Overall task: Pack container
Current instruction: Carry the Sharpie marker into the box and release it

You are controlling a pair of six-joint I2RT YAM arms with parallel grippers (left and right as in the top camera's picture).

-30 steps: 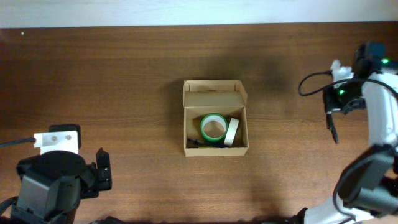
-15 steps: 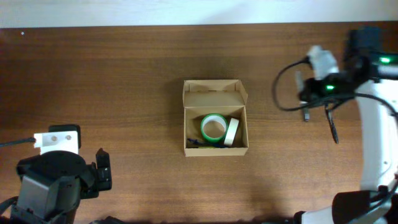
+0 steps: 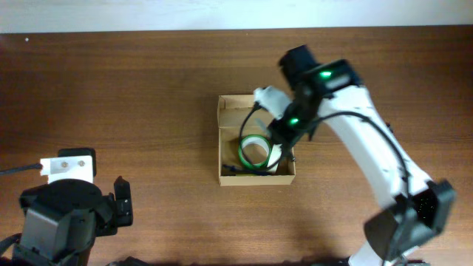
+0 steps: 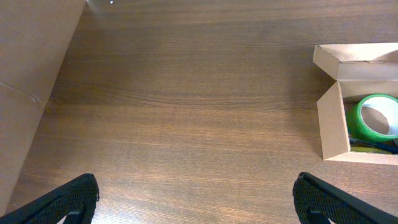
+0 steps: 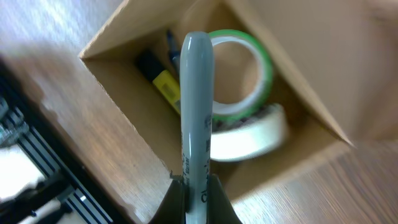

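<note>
The container [image 3: 236, 117] is a small tan cardboard box at the table's middle, with its flap lid open toward the far side. Inside lie a green tape roll [image 3: 251, 153], a white tape roll [image 3: 275, 157] and a yellow and black pen [image 5: 163, 84]. My right gripper [image 3: 284, 133] is above the box's right part, shut on a grey marker [image 5: 197, 112] that points over the box's inside. My left gripper [image 4: 199, 193] is open and empty over bare table at the near left, well away from the container [image 4: 333, 118].
A large tan cardboard surface [image 4: 31, 74] stands at the left edge of the left wrist view. The left arm's wrist and gripper fill the near left corner. A black rack or frame [image 5: 25, 168] shows at the left of the right wrist view.
My right arm has swung from the far right edge of the table leftward to over the container, carrying the marker. The left arm has not moved.
</note>
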